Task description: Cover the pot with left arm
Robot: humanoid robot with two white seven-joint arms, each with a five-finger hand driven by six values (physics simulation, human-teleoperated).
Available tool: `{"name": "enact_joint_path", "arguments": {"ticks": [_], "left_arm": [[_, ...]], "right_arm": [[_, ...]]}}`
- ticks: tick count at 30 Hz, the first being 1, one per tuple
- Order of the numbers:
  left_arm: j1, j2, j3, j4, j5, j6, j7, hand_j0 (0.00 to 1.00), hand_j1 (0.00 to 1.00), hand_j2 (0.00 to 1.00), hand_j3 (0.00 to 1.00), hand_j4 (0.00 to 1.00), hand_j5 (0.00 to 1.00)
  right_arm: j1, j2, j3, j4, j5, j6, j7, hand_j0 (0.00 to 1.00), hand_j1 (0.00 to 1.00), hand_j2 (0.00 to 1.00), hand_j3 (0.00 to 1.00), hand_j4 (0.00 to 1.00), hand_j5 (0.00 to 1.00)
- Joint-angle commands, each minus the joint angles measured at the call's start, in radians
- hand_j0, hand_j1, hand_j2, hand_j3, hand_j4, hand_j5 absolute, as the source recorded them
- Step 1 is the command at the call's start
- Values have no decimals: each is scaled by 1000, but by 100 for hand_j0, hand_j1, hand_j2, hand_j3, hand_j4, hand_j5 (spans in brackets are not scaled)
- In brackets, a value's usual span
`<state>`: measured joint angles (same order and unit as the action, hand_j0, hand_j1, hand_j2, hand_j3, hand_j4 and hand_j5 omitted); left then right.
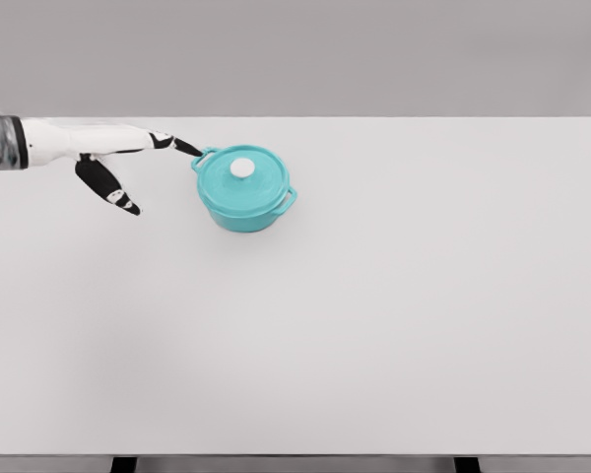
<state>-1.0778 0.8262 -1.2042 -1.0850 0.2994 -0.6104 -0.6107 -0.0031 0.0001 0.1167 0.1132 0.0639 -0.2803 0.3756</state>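
The fingers [182, 148] of the left hand [113, 158] are lying spread and relaxed, gripping nothing. The longest black fingertip is pointing toward three o'clock and ending just beside the near handle of the pot; whether it is touching that handle cannot be told. The thumb [108, 187] is hanging apart from the other digits, angling down toward five o'clock with its tip over bare surface. Behind the fingers, the white palm is stretching back toward nine o'clock into a white forearm with a dark band at the wrist, which is entering at the upper left edge of the head view.

The teal pot [244, 189] is standing upright on the white table [394, 315], at about three o'clock from the hand and toward eleven o'clock from the table's middle. Its teal lid [242, 173] is sitting level on the rim, closing the pot, with a round white knob [241, 168] at its centre. Small loop handles are sticking out at ten o'clock and four o'clock of the body.
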Motion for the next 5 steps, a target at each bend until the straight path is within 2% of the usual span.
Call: {"name": "enact_joint_path", "arguments": {"ticks": [1, 5], "left_arm": [[5, 125, 54, -115, 27, 0, 0, 100, 100, 100, 100, 100, 100], [56, 200, 71, -110, 24, 0, 0, 100, 100, 100, 100, 100, 100]], "right_arm": [[0, 0, 0, 0, 0, 0, 0, 100, 100, 100, 100, 100, 100], [0, 0, 0, 0, 0, 0, 0, 100, 100, 100, 100, 100, 100]]}}
